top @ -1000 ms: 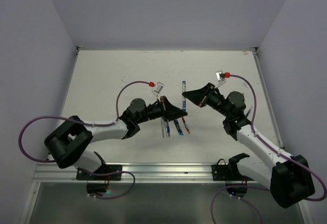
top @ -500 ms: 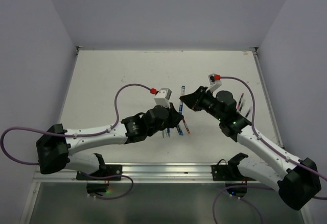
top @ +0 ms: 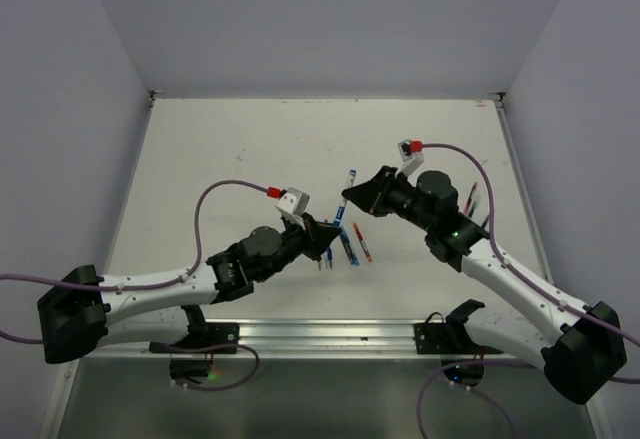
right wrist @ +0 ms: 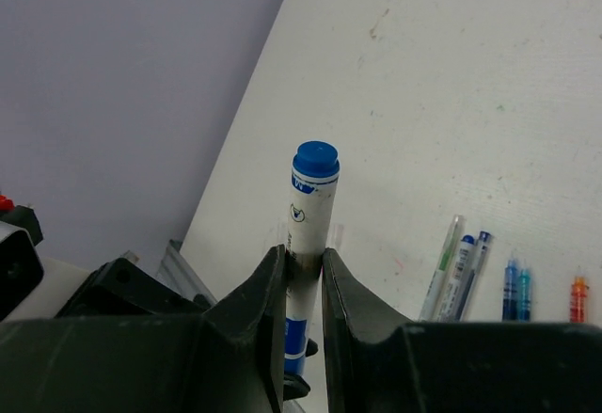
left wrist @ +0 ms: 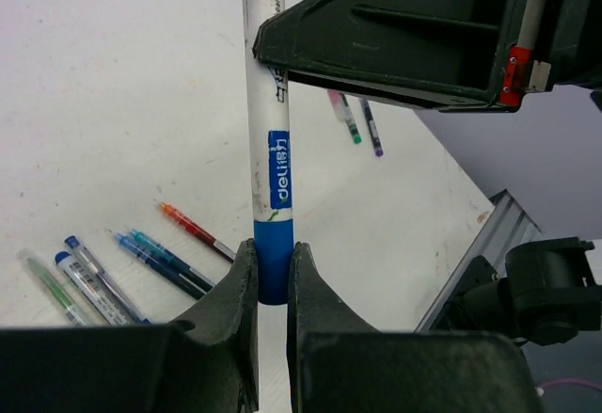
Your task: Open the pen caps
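Pen hangs in the air over the table, held by both grippers. The left gripper pinches its blue cap, and the right gripper pinches the white part.

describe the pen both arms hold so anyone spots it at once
Over the middle of the white table, the left pincer and right pincer nearly meet. Both grip one white pen with blue ends, its blue cap in the left. Unlike the thin pens lying nearby, it is held off the table.
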`<act>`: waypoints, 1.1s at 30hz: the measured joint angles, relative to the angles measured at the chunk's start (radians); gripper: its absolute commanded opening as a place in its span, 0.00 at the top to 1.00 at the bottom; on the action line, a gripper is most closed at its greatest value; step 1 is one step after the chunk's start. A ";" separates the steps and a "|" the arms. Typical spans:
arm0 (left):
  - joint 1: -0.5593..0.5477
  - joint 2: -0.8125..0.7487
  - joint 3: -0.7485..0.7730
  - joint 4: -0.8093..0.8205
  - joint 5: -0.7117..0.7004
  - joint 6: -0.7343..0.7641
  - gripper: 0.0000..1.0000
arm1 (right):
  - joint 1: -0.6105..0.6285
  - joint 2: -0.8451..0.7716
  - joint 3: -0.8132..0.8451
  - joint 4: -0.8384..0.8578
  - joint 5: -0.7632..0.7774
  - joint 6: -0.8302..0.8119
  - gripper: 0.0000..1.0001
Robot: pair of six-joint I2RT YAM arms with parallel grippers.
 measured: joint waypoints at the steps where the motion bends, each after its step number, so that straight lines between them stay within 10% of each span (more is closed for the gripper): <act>1: 0.003 -0.016 -0.020 0.033 0.007 0.007 1.00 | -0.008 0.003 0.006 0.004 -0.014 0.013 1.00; 15: 0.057 -0.077 -0.226 0.479 0.176 -0.051 1.00 | -0.072 0.029 -0.105 0.402 -0.219 0.200 1.00; 23: 0.020 0.039 -0.261 0.760 0.590 -0.175 1.00 | -0.243 0.056 -0.124 0.592 -0.029 0.248 1.00; 28: 0.021 -0.046 -0.247 0.568 0.512 -0.144 1.00 | -0.242 0.063 -0.102 0.525 -0.031 0.217 1.00; 33: 0.028 -0.218 -0.115 0.081 0.143 -0.125 1.00 | -0.242 0.067 0.024 0.229 -0.032 0.089 1.00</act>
